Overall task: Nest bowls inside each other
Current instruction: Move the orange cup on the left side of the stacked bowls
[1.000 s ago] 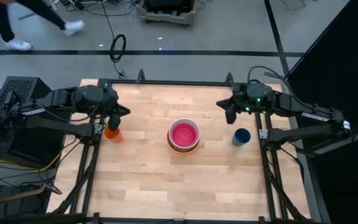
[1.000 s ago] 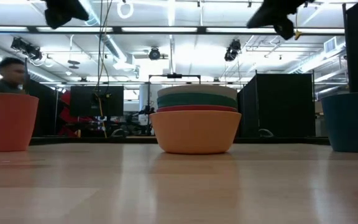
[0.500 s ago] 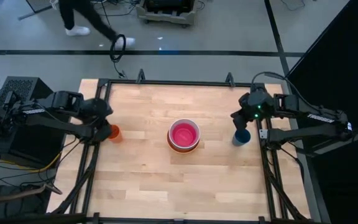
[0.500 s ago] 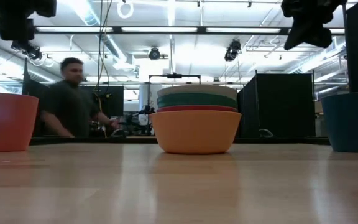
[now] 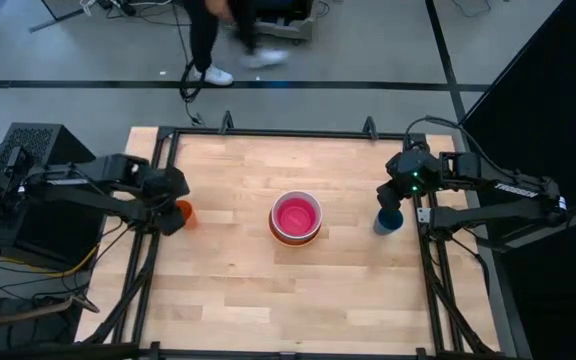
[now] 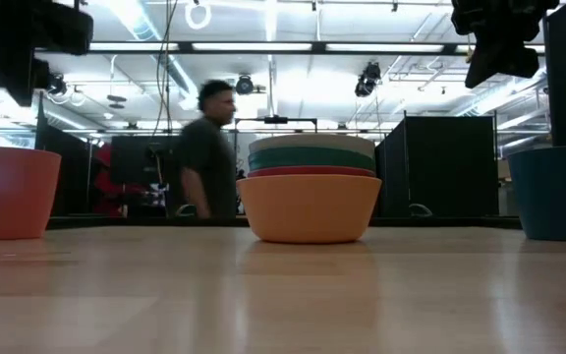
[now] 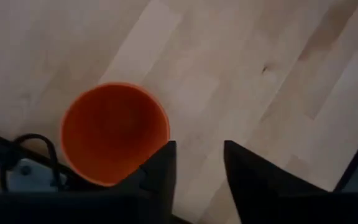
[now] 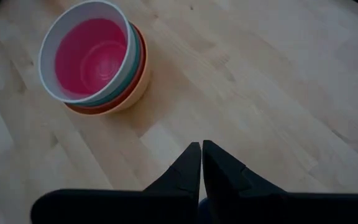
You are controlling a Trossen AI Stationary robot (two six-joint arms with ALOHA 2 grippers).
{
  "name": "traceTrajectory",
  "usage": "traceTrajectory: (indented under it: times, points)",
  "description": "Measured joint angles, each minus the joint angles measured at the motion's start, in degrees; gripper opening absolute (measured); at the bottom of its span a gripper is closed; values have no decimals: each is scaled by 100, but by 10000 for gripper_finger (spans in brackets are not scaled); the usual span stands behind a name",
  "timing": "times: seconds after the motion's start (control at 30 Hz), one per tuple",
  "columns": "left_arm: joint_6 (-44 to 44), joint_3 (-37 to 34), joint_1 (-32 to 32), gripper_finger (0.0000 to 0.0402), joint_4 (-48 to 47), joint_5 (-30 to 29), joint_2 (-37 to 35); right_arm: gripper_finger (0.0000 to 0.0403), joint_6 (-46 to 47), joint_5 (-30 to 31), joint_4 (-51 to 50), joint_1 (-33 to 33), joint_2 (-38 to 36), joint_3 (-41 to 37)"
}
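Left gripper (image 7: pixel 196 163), fingers parted a little and holding nothing, hovers at the tabletop's (image 5: pixel 228 290) nine o'clock edge, just beside the small orange cup (image 7: pixel 114 133). Right gripper (image 8: pixel 201 163), fingers pressed together and empty, hovers at three o'clock over the dark blue cup (image 5: pixel 389 219). The nested bowls (image 5: pixel 296 217) sit at centre, about equally far from both. The low and right wrist views show the stacked rims; the high view shows the pink bowl (image 5: pixel 297 215) innermost.

No text, label, brand, number or sign can be read anywhere
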Motion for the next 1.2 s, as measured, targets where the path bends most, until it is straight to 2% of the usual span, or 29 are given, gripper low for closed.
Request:
traceTrajectory:
  times: [0.2, 0.27, 0.77, 0.87, 1.03, 1.2]
  points:
    - [-61, -568, 0, 196, 191, -10, 58, 8, 18, -7, 10, 0, 2, 0]
    - [-91, -741, 0, 203, 321, 27, 68, 11, 74, -6, 9, 0, 2, 0]
    - [-601, -1341, 0, 74, 976, -235, 405, 9, 124, 8, 13, 0, 2, 2]
    - [-642, -1377, 0, 19, 1128, -252, 475, 11, 127, 14, 15, 0, 2, 2]
    - [-667, -1279, 0, 2, 1776, -256, 509, 2, 122, 17, 15, 0, 2, 2]
    - [-342, -744, 0, 0, 2619, -222, 853, 6, 103, 51, 17, -2, 8, 2]
